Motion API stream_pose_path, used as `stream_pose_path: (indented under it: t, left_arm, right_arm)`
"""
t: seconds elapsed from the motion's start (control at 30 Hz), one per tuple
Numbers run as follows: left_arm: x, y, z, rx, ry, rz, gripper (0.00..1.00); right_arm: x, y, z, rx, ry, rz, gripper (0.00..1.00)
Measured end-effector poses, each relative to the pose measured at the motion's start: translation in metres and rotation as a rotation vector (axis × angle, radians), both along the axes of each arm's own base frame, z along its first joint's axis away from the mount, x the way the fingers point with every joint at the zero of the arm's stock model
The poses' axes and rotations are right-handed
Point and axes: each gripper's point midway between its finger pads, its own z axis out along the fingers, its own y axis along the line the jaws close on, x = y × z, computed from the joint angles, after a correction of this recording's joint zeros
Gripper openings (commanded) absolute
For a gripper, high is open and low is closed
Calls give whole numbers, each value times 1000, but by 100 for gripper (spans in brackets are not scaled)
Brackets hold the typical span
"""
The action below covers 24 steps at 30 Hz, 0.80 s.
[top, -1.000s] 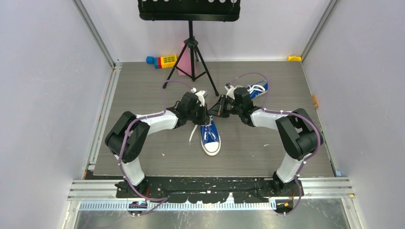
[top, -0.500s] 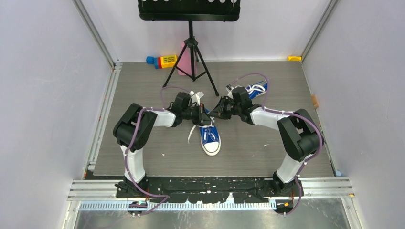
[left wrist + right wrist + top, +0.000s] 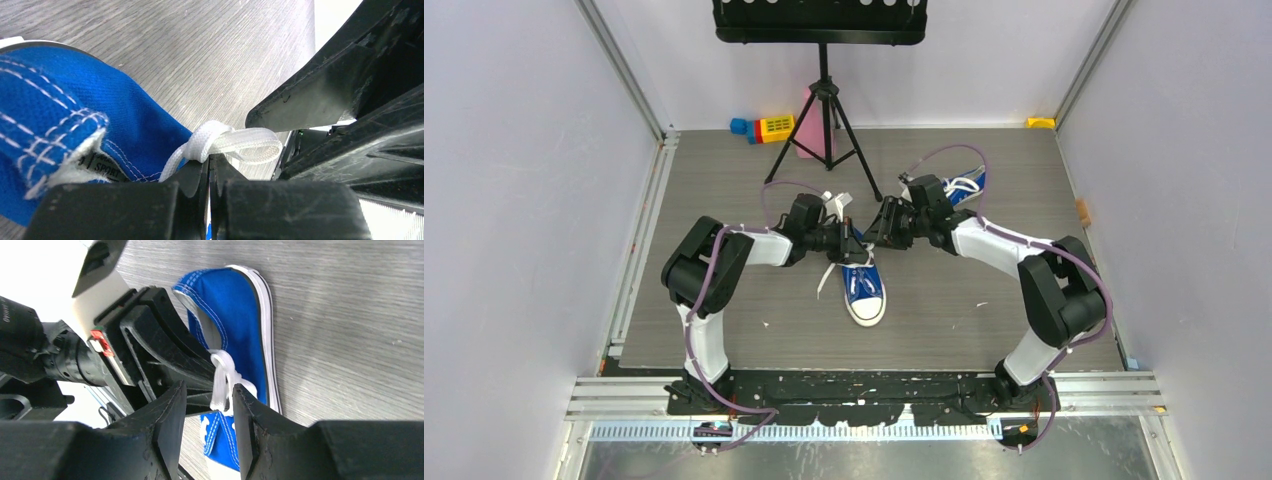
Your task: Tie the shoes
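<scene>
1. The right tool [image 3: 208, 397] has parted its fingers, and the lace [image 3: 222, 375] now sits in the gap between them.
2. The right arm [image 3: 994, 245] has swung its elbow out toward 4 o'clock, while its wrist has edged toward 12 o'clock.
3. The left arm [image 3: 749, 245] has shifted its elbow toward 1 o'clock, and its forearm now reaches toward 3 o'clock.

Items on my grey wood-grain table [image 3: 724, 190], far edge: black tripod stand [image 3: 825, 110] (its tray cut off at the top of the view); pink block [image 3: 809, 130] behind its legs; yellow, red and blue toy [image 3: 762, 127] just left of that; small yellow piece [image 3: 1040, 123], far right corner.
</scene>
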Motion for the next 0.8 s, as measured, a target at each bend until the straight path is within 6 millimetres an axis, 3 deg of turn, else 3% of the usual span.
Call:
stream_pose_path:
  t: [0.43, 0.6, 0.8]
  left_arm:
    - [0, 0, -1, 7, -9, -8, 0]
    - [0, 0, -1, 8, -6, -9, 0]
    - [-1, -1, 1, 6, -1, -17, 0]
  right_arm:
    - [-17, -13, -14, -86, 67, 18, 20]
    - [-12, -8, -3, -74, 46, 30, 1]
    - [-5, 1, 14, -54, 13, 47, 0]
